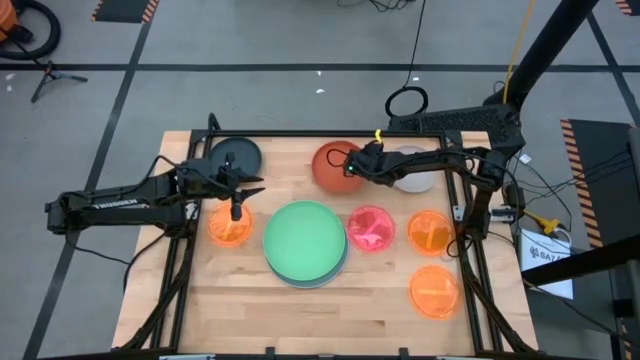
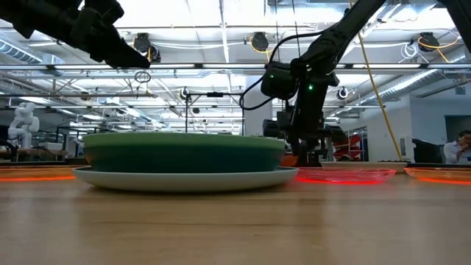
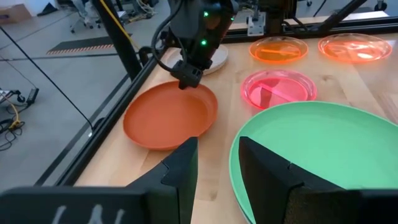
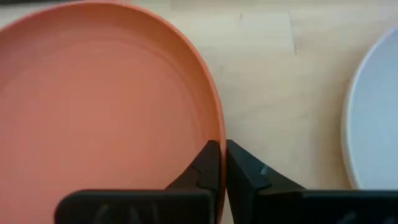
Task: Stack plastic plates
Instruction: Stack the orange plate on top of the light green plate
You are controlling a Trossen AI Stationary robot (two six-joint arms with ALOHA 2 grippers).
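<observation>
Rim of the red-orange plate (image 4: 106,112), matte and shallow at the table's far edge, sits pinched between our right gripper's (image 4: 222,163) closed fingers. Our left gripper (image 3: 214,163) hovers open beside the large light green plate (image 1: 304,240) on the central stack.

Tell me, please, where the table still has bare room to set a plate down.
Bare wood runs along the near edge of the table, in front of the green plate stack. The far side is crowded: the right hand pinches the red-orange plate beside the whitish plate.

Wooden table (image 1: 330,305) under scattered plastic plates (image 1: 305,240), green, orange, pink, red-orange.
</observation>
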